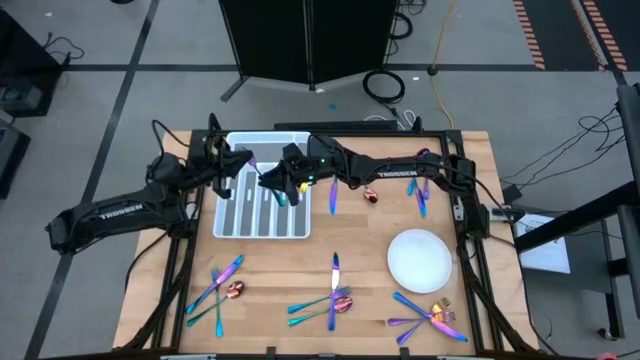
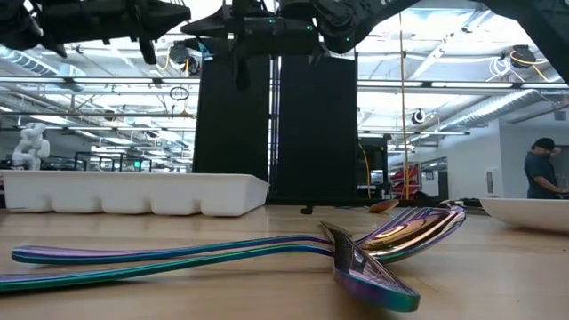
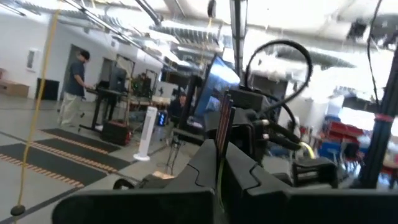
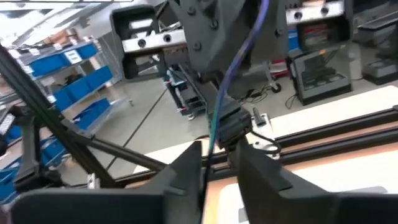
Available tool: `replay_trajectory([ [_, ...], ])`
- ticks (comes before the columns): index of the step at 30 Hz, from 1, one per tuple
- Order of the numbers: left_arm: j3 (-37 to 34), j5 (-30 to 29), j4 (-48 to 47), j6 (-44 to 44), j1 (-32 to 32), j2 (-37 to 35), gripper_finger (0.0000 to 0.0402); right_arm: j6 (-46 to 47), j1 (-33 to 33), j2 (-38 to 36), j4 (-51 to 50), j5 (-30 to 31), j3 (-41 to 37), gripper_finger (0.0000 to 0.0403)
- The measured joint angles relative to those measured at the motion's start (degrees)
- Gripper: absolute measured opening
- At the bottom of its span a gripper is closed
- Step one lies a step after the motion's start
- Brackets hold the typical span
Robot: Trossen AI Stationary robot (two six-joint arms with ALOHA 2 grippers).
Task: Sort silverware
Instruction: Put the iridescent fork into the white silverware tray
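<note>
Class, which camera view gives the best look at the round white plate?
The high view: the white plate shows whole, near the table's right side. The low view catches only its rim edge-on at the far right. Neither wrist view shows it.

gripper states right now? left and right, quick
Left gripper: shut on a utensil, above the white tray.
Right gripper: over the tray too, utensil between its fingers; cannot tell if gripped or released.

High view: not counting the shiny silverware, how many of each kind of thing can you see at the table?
White round plate: 1
White divided tray: 1
Robot arms: 2 (left arm, right arm)
Total: 4
</note>
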Motion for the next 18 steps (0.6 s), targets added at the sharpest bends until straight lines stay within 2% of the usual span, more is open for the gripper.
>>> replay_trajectory([
  [5, 6.1, 1.8, -11.2, 2.2, 0.0, 1.7, 0.0001, -0.4, -2.0, -0.2, -2.2, -4.7, 0.0, 0.0177],
  [9, 9.9, 1.8, -17.7, 3.7, 0.0, 4.0, 0.0001, -0.6, -3.4, -0.3, -2.9, -6.8, 0.0, 0.0212],
  [13, 10.9, 2.1, -19.3, 3.8, 0.0, 6.7, 0.0001, -1.2, -3.7, -0.3, -3.4, -6.7, 0.0, 0.022],
  [18, 10.9, 1.5, -19.1, 4.6, 0.0, 9.7, 0.0, -1.5, -3.7, -0.4, -3.5, -6.7, 0.0, 0.0202],
])
